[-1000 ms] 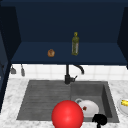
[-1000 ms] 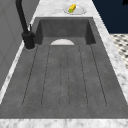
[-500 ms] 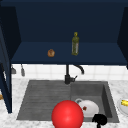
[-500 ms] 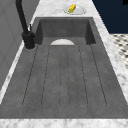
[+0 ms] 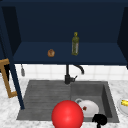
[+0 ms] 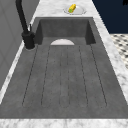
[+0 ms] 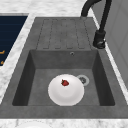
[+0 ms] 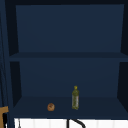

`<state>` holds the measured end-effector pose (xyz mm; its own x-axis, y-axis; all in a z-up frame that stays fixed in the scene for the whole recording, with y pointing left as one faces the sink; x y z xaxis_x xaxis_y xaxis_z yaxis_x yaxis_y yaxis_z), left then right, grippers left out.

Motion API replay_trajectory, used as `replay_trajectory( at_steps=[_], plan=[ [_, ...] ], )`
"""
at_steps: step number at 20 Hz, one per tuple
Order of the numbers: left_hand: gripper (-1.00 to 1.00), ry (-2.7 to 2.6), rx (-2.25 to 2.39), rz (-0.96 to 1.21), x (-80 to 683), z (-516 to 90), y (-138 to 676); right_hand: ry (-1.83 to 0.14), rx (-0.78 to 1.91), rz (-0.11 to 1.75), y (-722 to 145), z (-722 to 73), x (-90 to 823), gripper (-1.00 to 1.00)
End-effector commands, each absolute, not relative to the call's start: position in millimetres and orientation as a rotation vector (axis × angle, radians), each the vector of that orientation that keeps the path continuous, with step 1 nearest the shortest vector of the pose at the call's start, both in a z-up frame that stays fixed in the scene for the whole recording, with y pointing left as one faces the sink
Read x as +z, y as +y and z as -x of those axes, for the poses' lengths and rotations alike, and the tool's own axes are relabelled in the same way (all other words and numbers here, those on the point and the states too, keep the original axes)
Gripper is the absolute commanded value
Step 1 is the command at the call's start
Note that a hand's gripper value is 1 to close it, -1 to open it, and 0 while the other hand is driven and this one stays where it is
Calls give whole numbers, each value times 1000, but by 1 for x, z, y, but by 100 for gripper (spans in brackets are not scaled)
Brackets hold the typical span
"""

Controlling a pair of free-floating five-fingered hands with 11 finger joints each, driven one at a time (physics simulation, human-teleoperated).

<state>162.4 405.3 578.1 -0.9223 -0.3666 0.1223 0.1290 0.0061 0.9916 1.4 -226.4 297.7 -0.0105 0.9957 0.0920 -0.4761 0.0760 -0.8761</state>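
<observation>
Hanging low at the front edge of the sink, a black hand (image 5: 100,119) shows at the bottom right of the front view, so it's the right hand. It's a dark lump there & I can't tell if its fingers are bent or straight, or if it has hold of anything.

Nearest thing to the hand is the white plate (image 5: 87,108), just up & left of it, lying flat on the floor of the sink basin (image 7: 37,82). In the right side view the plate (image 7: 66,90) has a small red strawberry (image 7: 65,82) on it, near the far part of the plate, & the drain (image 7: 82,80) peeks out beside the plate's rim.

A big red ball (image 5: 67,114) sits left of the hand in the front view, in front of the plate.

A black tap (image 5: 68,75) stands at the back of the sink, betw. the basin & the ribbed draining board (image 6: 65,77).

On the counter right of the sink is a 2nd plate (image 5: 123,107) w/ a yellow thing (image 5: 124,102) on it.

Up on the dark blue shelf (image 8: 100,108) stand a green bottle (image 8: 75,98) & a small brown round thing (image 8: 51,107), well apart.
</observation>
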Motion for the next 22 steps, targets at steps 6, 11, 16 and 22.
replay_trajectory(
  at_steps=[6,11,16,22],
  plan=[
    [-100,-1932,-1969,-392,576,-181,355,-900,1364,763,-226,-1,298,0],
    [-100,-1886,-1925,-475,576,-190,337,-900,1364,763,-226,-1,298,0],
    [-100,-1854,-1875,-581,574,-201,319,-900,1364,763,-226,-1,298,0],
    [-100,-1821,-1808,-724,564,-219,301,-900,1364,763,-226,-1,298,0]
  ],
)
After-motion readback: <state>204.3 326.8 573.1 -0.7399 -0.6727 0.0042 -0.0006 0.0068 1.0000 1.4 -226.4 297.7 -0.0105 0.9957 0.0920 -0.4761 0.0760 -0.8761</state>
